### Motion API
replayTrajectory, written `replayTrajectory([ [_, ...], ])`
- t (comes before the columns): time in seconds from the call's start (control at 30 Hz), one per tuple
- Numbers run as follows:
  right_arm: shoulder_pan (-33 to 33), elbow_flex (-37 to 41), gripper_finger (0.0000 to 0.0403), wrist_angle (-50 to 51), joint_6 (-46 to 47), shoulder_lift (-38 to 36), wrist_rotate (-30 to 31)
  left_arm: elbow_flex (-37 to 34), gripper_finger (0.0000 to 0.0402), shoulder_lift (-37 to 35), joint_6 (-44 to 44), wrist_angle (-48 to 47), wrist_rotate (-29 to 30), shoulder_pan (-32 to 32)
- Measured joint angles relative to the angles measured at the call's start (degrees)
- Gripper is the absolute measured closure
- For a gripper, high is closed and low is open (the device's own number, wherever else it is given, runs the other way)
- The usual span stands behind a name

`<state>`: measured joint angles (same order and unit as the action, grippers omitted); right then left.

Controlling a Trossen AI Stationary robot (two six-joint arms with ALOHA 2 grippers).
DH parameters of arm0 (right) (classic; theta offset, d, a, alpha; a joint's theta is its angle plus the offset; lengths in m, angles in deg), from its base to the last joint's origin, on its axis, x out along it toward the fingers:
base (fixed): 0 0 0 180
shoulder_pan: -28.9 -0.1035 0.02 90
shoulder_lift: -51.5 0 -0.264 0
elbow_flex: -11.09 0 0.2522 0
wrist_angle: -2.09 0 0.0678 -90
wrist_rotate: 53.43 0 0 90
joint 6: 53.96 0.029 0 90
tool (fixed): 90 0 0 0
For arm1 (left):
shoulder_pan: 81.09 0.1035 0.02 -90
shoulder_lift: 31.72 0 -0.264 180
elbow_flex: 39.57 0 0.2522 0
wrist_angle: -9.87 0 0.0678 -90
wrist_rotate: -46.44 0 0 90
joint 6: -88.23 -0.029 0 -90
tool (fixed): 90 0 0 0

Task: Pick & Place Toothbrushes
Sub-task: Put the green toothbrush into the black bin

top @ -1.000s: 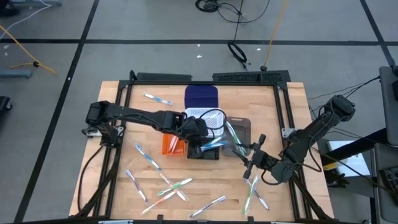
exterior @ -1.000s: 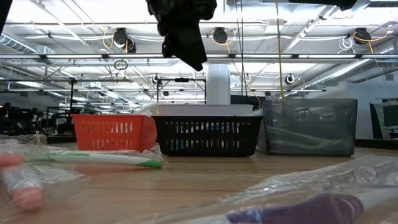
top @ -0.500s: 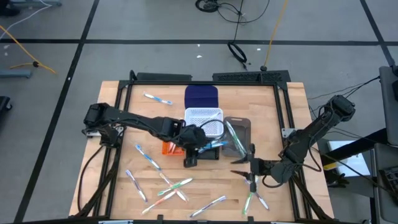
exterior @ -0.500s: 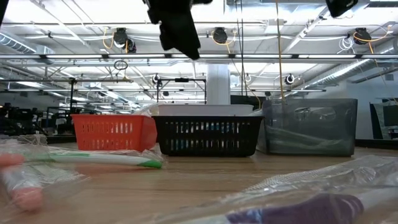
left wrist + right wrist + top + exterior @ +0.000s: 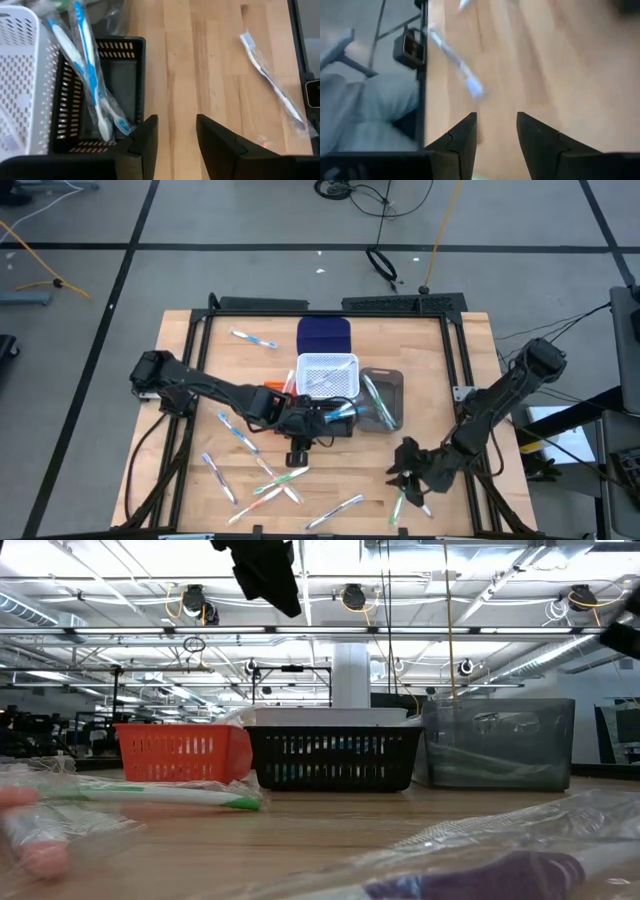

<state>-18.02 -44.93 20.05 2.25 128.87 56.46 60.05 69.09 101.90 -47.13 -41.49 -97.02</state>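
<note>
A wooden worktop (image 5: 190, 330) carries my black bin (image 5: 335, 425). Beside it, my left end effector (image 5: 172, 142) hangs spread, empty; I should centre over a loose toothbrush (image 5: 272, 80) first.

Your left tool (image 5: 297, 452) hangs with fingers parted just in front of the black bin (image 5: 330, 423), where bare counter (image 5: 330, 470) lets you pass. Ahead, scattered toothbrushes (image 5: 280, 480) crowd the front left. The orange, white and grey bins wall off the middle. Your right tool (image 5: 407, 475) sits beside two wrapped brushes (image 5: 405, 500) near the front right edge
</note>
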Motion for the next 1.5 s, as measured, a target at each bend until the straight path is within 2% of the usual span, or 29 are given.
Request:
replayTrajectory([
  [0.37, -5.2, 0.0, 0.0273, 11.7, 29.6, 1.4, -8.8, 0.0, 0.027, 0.0, 0.3, 0.0, 1.1, -0.2],
  [0.6, -7.4, 0.0, 0.0273, 17.9, 42.2, 1.4, -11.2, 0.0, 0.027, 0.1, 0.3, 0.1, 1.1, -0.2],
  [0.83, -7.6, 0.0, 0.0273, 20.7, 45.6, 1.4, -10.1, 0.0, 0.027, 0.1, 0.3, 0.2, 1.1, -0.2],
  [1.03, -7.6, 1.4, 0.0273, 18.9, 46.1, 1.4, -8.0, 0.0, 0.027, 0.1, 0.3, 0.2, 1.1, -0.2],
  [1.37, -7.6, 10.0, 0.0273, 4.2, 48.1, 1.4, -8.0, 0.0, 0.027, 0.1, 0.3, 0.2, 1.1, -0.2],
  [1.5, -7.6, 11.3, 0.0273, 2.8, 48.1, 1.3, -6.3, 0.0, 0.027, 0.1, 0.3, 0.3, 1.1, -0.2],
])
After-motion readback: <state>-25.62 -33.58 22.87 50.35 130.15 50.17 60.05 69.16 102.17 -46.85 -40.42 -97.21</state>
